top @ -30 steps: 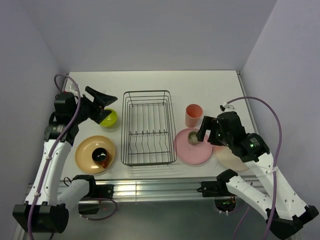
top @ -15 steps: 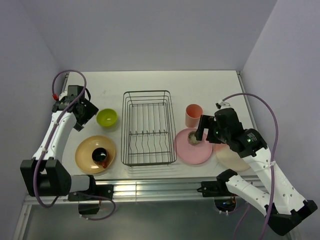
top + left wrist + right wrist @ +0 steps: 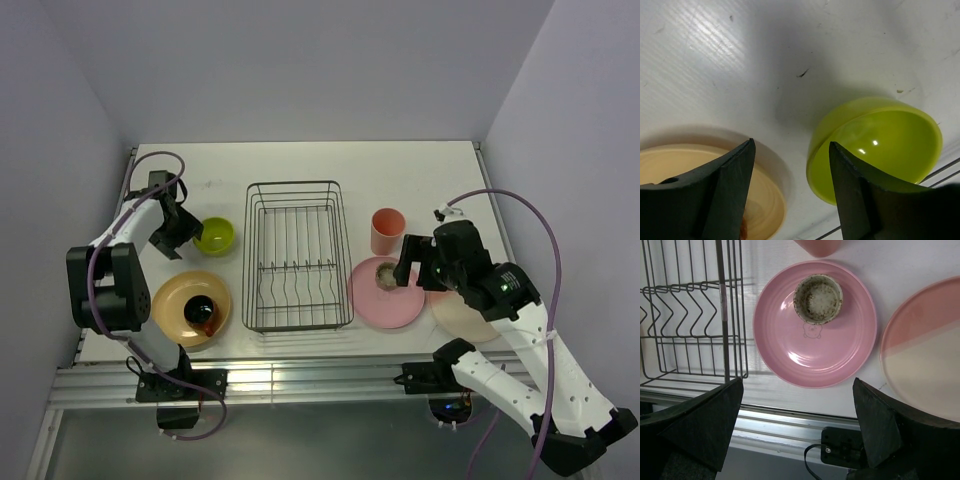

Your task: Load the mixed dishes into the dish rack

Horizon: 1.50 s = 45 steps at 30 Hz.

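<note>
The black wire dish rack stands mid-table with nothing in it. My left gripper is open, low beside the left side of the lime-green bowl. In the left wrist view the gripper shows table between its jaws, and the right finger overlaps the bowl. The yellow-orange plate holds the dark cup. My right gripper is open and empty above the pink plate, which holds the small tan bowl. The salmon tumbler stands behind that plate.
The pink-and-cream plate lies right of the pink plate, partly under my right arm in the top view. The rack's right wall is close to the pink plate. The table's front rail runs below the right gripper.
My left arm has swung down and a little to the left, and its gripper now sits low beside the lime-green bowl. My right gripper has barely moved.
</note>
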Motion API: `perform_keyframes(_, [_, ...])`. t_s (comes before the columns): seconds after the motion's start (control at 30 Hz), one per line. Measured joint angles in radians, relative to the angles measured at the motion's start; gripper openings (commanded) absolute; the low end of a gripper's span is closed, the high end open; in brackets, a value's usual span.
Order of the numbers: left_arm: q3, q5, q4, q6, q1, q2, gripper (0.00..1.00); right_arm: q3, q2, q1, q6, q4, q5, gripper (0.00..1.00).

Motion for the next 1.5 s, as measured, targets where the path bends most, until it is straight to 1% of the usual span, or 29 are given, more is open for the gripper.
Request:
perform_keyframes(0.07, [0.008, 0.012, 0.011, 0.007, 0.0, 0.011, 0.57, 0.0, -0.001, 0.0, -0.005, -0.005, 0.003, 0.98])
perform_keyframes(0.1, [0.012, 0.018, 0.017, 0.01, 0.0, 0.015, 0.45, 0.0, 0.0, 0.0, -0.008, -0.006, 0.004, 0.98])
perform_keyframes(0.17, [0.013, 0.028, 0.033, 0.014, 0.0, 0.023, 0.27, 0.0, 0.0, 0.0, -0.011, -0.01, 0.006, 0.98])
perform_keyframes(0.2, [0.013, 0.031, 0.036, 0.018, 0.0, 0.026, 0.13, 0.0, 0.0, 0.0, -0.012, -0.011, 0.006, 0.98])
perform_keyframes(0.27, [0.013, 0.04, 0.038, 0.031, 0.0, 0.029, 0.02, 0.004, 0.003, 0.0, -0.017, -0.017, 0.005, 0.98])
perform_keyframes(0.3, [0.013, 0.045, 0.04, 0.029, 0.0, 0.029, 0.0, 0.007, 0.007, 0.0, -0.019, -0.017, 0.003, 0.98])
perform_keyframes(0.53, [0.014, 0.054, 0.044, 0.041, 0.0, 0.017, 0.0, 0.048, 0.082, 0.0, -0.06, -0.016, -0.035, 0.97])
perform_keyframes(0.7, [0.036, 0.074, -0.023, 0.04, 0.002, -0.072, 0.0, 0.122, 0.191, 0.0, -0.091, -0.006, -0.075, 0.97])
perform_keyframes(0.83, [0.08, 0.177, -0.053, 0.014, 0.006, -0.229, 0.0, 0.179, 0.25, 0.0, -0.113, 0.012, -0.136, 0.97])
perform_keyframes(0.93, [0.083, 0.33, -0.035, -0.04, 0.008, -0.362, 0.0, 0.228, 0.281, 0.0, -0.116, 0.021, -0.19, 0.97])
perform_keyframes(1.03, [0.012, 0.528, 0.06, -0.115, 0.002, -0.476, 0.0, 0.276, 0.315, 0.0, -0.101, 0.053, -0.272, 1.0])
perform_keyframes(1.1, [-0.082, 0.66, 0.158, -0.194, -0.014, -0.544, 0.0, 0.297, 0.334, 0.0, -0.078, 0.088, -0.338, 1.0])
perform_keyframes(1.2, [-0.199, 0.802, 0.286, -0.329, -0.062, -0.599, 0.0, 0.321, 0.358, 0.0, -0.011, 0.171, -0.458, 1.0])
perform_keyframes(1.27, [-0.249, 0.859, 0.367, -0.424, -0.113, -0.617, 0.0, 0.345, 0.373, 0.0, 0.033, 0.224, -0.522, 1.0])
perform_keyframes(1.33, [-0.269, 0.885, 0.421, -0.496, -0.159, -0.628, 0.0, 0.39, 0.402, 0.006, 0.071, 0.264, -0.568, 1.0])
perform_keyframes(1.5, [-0.27, 0.882, 0.506, -0.609, -0.276, -0.652, 0.0, 0.523, 0.502, 0.052, 0.135, 0.352, -0.595, 1.0])
